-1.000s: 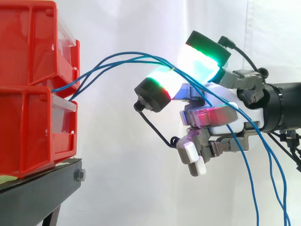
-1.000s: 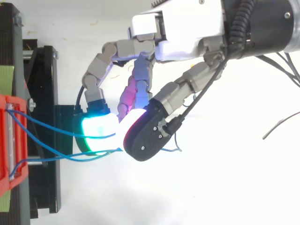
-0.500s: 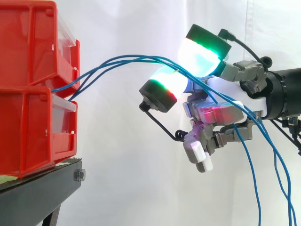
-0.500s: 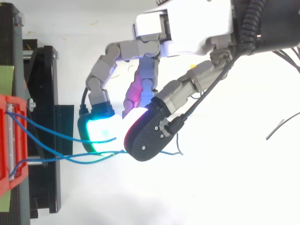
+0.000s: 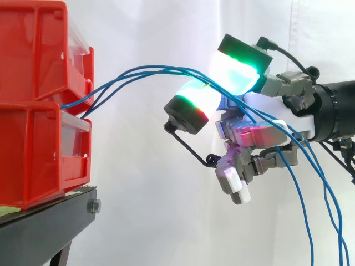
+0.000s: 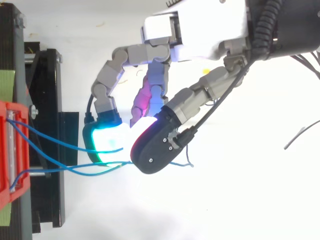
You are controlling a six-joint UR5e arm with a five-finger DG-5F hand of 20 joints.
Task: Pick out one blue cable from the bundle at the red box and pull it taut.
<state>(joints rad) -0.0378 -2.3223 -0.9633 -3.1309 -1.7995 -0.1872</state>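
White curtain backs the scene, and stacked red bins [image 5: 39,105] sit on a black stand [image 5: 50,221] at the left. Blue cables [image 5: 144,71] arc from the bins rightward across my hand [image 5: 272,113]. My glowing fingertip pads [image 5: 199,98] are pinched together on one blue cable [image 6: 50,170], right of the bins. Further right the cables hang down.
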